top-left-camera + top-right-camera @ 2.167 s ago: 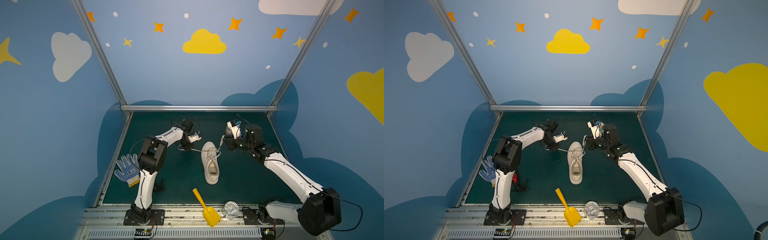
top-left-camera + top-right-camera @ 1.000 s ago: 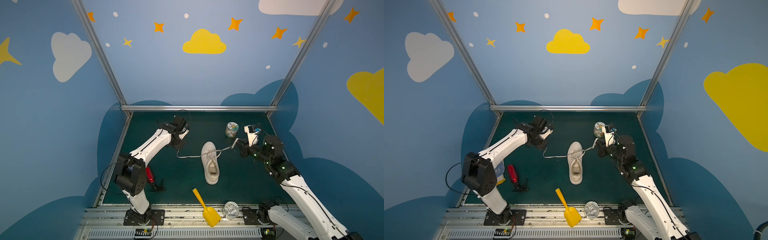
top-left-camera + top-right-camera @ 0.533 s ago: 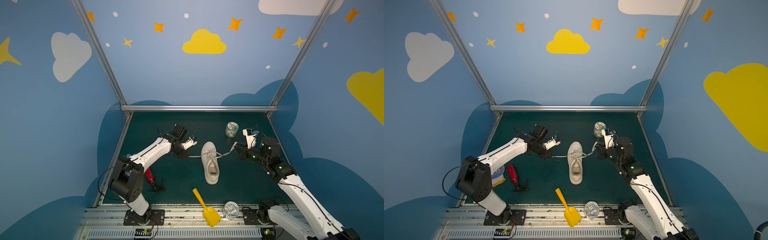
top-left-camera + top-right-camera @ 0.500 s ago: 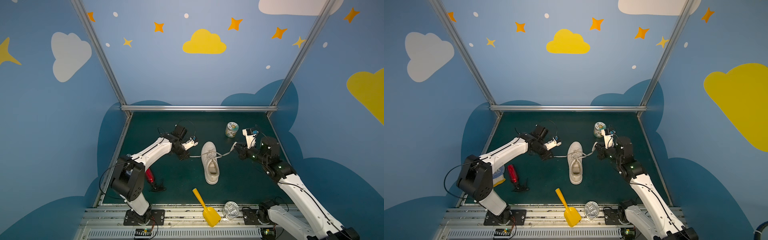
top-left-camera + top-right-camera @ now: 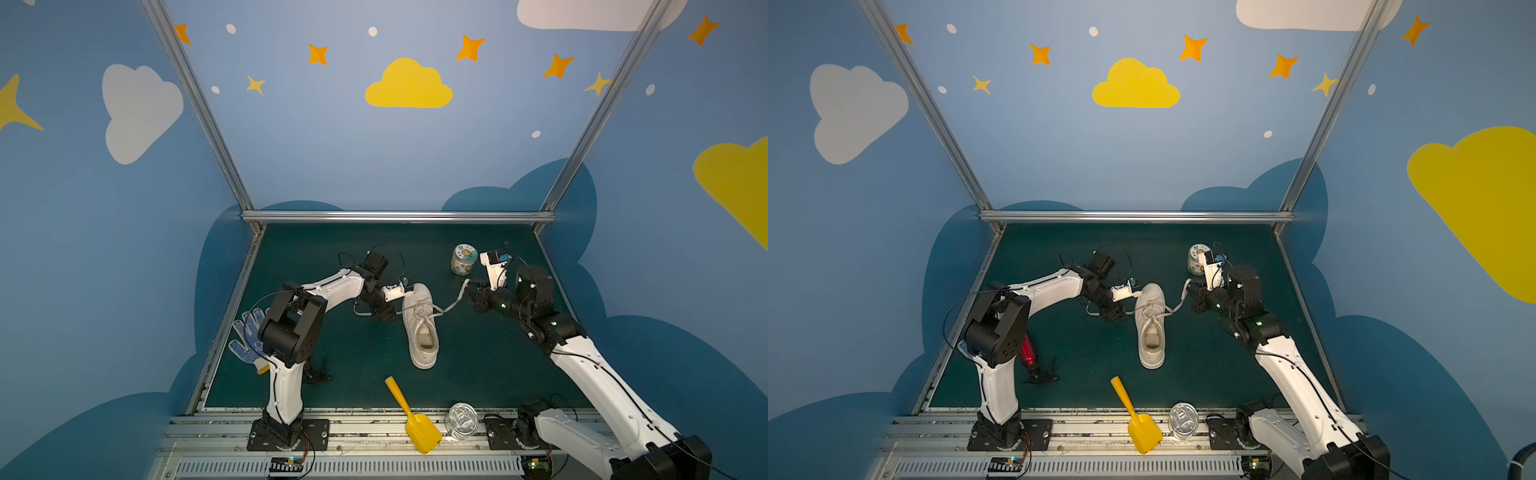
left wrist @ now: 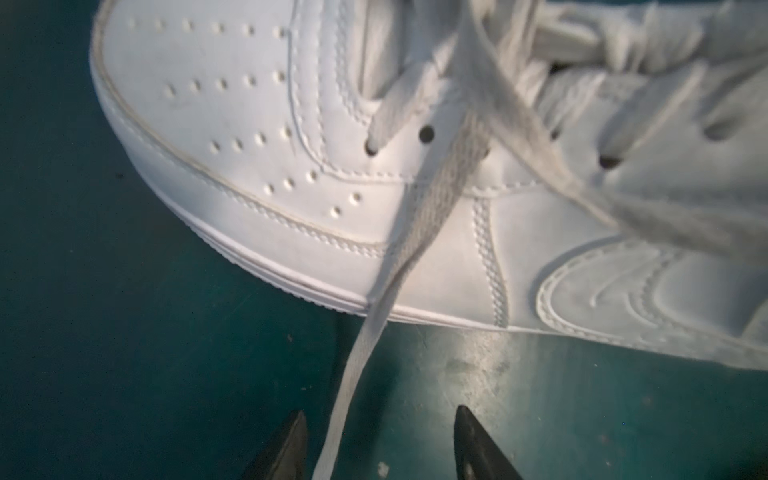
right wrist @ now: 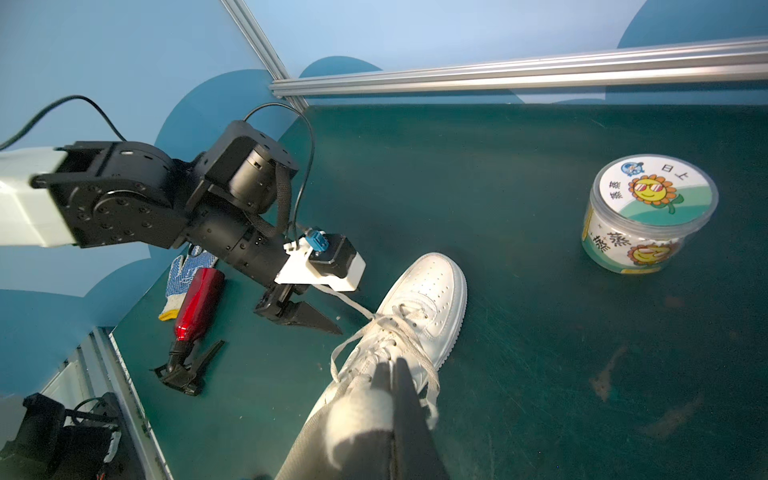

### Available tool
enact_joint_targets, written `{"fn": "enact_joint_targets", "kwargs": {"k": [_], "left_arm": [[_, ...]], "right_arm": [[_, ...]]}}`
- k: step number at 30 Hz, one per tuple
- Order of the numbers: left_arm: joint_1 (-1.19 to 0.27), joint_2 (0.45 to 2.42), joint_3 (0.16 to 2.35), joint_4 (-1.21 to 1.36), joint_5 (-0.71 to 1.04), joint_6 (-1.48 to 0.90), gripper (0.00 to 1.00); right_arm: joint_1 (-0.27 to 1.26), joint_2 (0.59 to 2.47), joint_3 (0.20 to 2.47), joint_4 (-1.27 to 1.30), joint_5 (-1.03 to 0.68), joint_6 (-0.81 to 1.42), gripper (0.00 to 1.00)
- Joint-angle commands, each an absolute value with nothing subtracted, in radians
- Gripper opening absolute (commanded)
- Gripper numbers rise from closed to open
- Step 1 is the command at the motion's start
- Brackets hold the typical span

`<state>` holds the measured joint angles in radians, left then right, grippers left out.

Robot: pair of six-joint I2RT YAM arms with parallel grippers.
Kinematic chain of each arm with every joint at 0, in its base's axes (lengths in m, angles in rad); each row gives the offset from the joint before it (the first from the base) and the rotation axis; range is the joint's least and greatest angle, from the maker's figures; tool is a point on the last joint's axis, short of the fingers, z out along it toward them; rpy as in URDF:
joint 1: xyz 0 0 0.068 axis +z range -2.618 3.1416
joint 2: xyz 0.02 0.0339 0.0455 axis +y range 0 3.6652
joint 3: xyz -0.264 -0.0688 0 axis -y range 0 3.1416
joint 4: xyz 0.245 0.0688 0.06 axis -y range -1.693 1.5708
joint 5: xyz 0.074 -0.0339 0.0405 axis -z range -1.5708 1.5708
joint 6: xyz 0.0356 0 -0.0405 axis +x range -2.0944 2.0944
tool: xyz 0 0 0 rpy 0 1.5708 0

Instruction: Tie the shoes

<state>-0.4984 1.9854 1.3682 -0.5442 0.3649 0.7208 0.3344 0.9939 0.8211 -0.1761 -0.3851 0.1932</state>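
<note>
Lace (image 6: 351,374) runs loose between the parted left jaws, which grip nothing, low beside the white sneaker (image 5: 422,328) lying midway on the counter (image 5: 332,257), toe to the back wall. The right jaws are pinched shut on the other lace end (image 5: 453,303), drawn sideways; the left should probably close near the eyelets. Both arms reach forward, wrists dipped.

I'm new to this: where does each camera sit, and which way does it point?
Top views: high at the front, looking down toward the back wall; left arm, right arm, sneaker between.
Left wrist: on the left arm, looking past the open left pincer at the sneaker's side; only fingertips show.
Right wrist: on the right arm, looking past the right pincer, shut on a lace, toward the left arm.
Shared: all show the sneaker; top and right wrist views share the jar.
</note>
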Motion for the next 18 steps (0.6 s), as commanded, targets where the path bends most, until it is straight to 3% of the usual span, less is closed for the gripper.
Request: {"fn": "enact_joint_targets", "kwargs": {"k": [1,13,18], "left_arm": [[-0.512,2.027,1.421,-0.545,0.357,0.778,0.57],[-0.547,2.119,1.505,-0.617,0.283,0.835,0.51],[-0.558,2.132,1.512,-0.618,0.258,0.839,0.38]], "right_arm": [[0.328,1.002,0.854,-0.173,-0.394,0.181,0.00],[0.318,1.008,0.862,-0.181,-0.395,0.175,0.00],[0.313,1.009,0.865,-0.181,-0.397,0.175,0.00]]}}
